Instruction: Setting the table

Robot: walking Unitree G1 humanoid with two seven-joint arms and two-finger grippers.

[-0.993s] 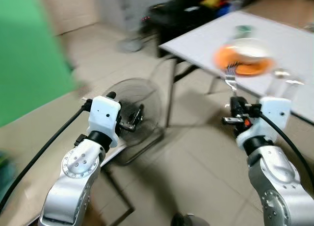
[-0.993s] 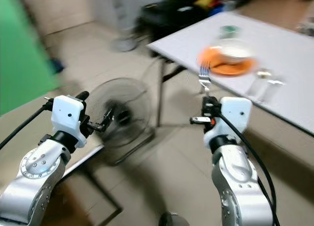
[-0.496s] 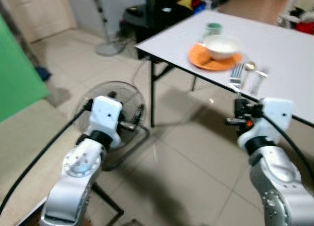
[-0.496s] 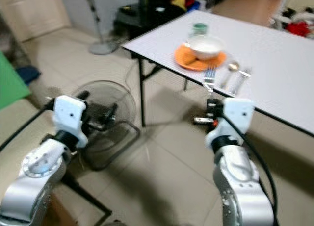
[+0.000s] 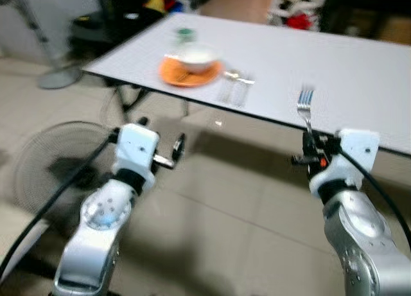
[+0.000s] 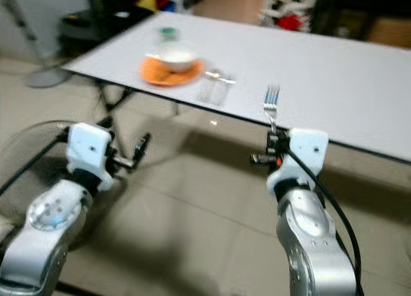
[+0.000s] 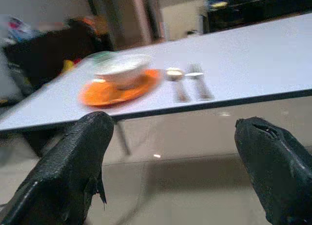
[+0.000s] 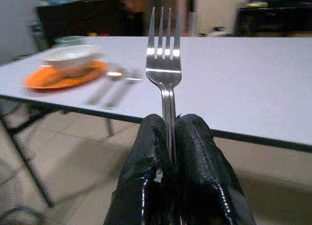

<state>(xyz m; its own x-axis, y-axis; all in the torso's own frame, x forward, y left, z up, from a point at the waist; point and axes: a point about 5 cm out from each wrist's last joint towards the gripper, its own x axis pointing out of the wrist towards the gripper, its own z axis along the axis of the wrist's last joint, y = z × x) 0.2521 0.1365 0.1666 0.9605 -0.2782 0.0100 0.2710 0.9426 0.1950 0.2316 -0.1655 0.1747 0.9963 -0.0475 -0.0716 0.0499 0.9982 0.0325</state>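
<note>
Ahead of us stretches a white table (image 5: 334,58) over a tiled floor (image 5: 225,219). Near its far left end sits an orange plate (image 5: 189,71) carrying a white bowl (image 5: 196,54), with cutlery (image 5: 234,85) lying just beside it. Our right gripper (image 8: 168,137) is clamped on a fork (image 8: 164,64), tines upright, near the table's front edge. Our left gripper (image 7: 170,152) hangs in front of the table with fingers (image 7: 73,161) spread wide, holding nothing. A floor fan (image 5: 45,155) stands to our left.

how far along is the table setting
Partly done: an orange plate with a white bowl sits on the white table, cutlery lying beside it. In hand: the right gripper clamps a fork upright. Left: laying that fork on the table; the left gripper is open.
</note>
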